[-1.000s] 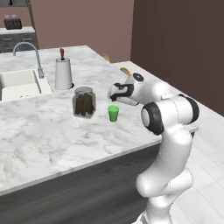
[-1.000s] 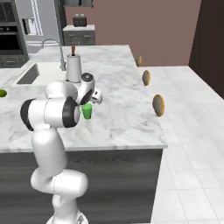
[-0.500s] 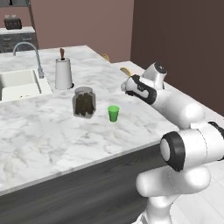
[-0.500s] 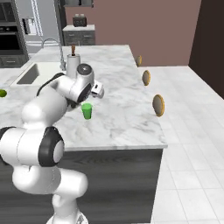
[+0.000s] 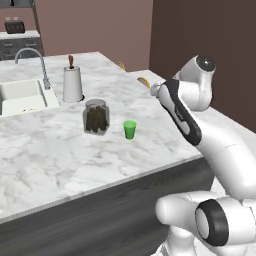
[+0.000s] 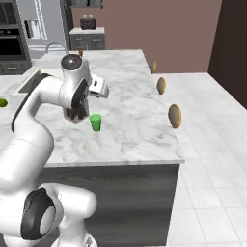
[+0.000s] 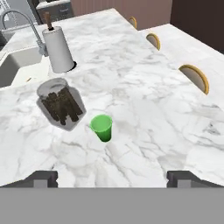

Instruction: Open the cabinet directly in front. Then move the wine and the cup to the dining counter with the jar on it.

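On the veined marble dining counter you see, left to right: white paper-towel roll, squat glass jar, small green cup upright just beside it. Gripper above, fingers spread wide, empty.

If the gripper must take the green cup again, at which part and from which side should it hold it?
Probably around the side wall, near the middle, coming from the free side away from the jar. The green cup stands upright on the dining counter, has no handle, and the jar stands close beside it without touching.
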You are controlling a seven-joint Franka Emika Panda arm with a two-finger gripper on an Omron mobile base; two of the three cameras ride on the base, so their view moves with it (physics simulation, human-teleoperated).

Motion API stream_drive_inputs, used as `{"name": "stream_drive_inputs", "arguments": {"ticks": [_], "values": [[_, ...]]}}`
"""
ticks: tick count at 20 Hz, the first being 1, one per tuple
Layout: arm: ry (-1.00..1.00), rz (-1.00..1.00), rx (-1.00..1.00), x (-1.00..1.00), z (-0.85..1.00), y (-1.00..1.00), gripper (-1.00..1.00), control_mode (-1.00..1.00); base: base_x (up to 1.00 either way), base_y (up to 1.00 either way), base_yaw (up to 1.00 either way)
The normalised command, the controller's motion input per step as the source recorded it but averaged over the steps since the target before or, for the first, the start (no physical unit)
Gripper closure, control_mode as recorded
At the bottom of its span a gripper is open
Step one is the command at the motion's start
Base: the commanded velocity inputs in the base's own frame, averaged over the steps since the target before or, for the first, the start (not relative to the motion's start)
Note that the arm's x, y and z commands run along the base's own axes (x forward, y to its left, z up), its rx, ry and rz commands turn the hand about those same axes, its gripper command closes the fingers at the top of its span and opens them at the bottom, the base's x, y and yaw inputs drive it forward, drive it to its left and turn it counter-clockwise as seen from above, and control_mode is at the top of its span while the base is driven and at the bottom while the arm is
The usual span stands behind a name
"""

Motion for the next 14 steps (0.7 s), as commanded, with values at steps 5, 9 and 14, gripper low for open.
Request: {"name": "stream_drive_inputs", "arguments": {"ticks": [5,9,14], "values": [[-0.08,0.0,-0.04,-0.32,0.09,0.05,-1.0,-1.0,0.0,0.0,0.0],[0.0,0.0,0.0,-0.11,-0.02,0.0,-1.0,1.0,-0.5,-0.01,0.03],[0.0,0.0,0.0,0.0,0.0,0.0,-1.0,1.0,-1.0,0.15,0.14]]}}
